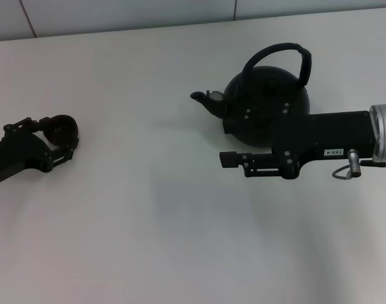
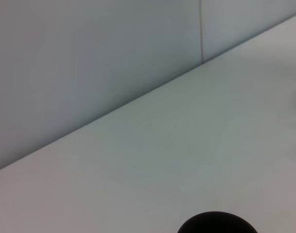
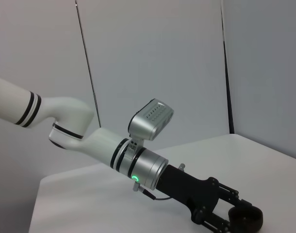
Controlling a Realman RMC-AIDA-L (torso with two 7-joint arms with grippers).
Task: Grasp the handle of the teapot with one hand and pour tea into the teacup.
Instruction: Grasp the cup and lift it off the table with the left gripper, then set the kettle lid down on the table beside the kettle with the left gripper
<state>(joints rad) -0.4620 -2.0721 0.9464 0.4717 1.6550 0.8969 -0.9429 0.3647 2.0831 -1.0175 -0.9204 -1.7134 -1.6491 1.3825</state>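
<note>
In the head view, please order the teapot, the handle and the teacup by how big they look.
1. teapot
2. handle, the hoop above it
3. teacup, at the left gripper; smallest, though partly covered.

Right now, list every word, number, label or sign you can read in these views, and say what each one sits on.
One small white label on the right arm's black wrist housing, in front of the teapot: it carries a few dark characters, too small to read.
The teapot, teacup, table, left arm and wall panels: no text or markings visible.
The green ring light on the left arm's wrist is a lamp, not a sign.
</note>
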